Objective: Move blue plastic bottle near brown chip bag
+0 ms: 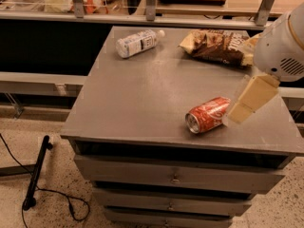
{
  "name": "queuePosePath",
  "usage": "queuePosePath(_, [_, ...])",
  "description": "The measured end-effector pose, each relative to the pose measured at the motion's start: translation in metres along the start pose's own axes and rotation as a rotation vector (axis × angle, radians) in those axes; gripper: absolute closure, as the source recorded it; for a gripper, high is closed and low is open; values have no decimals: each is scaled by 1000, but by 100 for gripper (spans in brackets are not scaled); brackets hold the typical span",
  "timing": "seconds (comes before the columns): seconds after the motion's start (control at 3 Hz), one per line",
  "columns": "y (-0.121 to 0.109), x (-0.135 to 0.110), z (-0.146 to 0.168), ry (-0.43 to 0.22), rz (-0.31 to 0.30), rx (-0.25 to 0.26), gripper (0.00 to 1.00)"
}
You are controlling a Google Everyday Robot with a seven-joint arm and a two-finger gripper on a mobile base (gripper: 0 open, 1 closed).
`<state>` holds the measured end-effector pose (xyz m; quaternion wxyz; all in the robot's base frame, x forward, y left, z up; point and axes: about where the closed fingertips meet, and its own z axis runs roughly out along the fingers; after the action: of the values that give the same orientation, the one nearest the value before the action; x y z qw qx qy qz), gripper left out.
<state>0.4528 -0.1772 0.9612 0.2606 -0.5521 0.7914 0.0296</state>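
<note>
The blue plastic bottle [137,42] lies on its side at the back left of the grey cabinet top [142,103], white cap pointing right. The brown chip bag [218,45] lies at the back right, about a third of a bottle's length to the right of the bottle. My gripper [241,112] hangs from the white arm [282,46] at the right side, low over the top, just right of a red soda can [207,115]. It is far from the bottle and holds nothing that I can see.
The red soda can lies on its side near the front right. The cabinet has drawers [175,177] below. A counter with posts [151,4] runs behind. A black cable and rod [37,175] lie on the floor at the left.
</note>
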Motion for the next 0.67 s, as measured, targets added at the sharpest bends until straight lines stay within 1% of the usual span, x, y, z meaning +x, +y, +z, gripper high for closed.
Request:
queuePosePath(0.33, [2, -18, 13, -122, 81, 34, 0])
queuePosePath(0.67, [9, -18, 28, -209, 213, 66, 0])
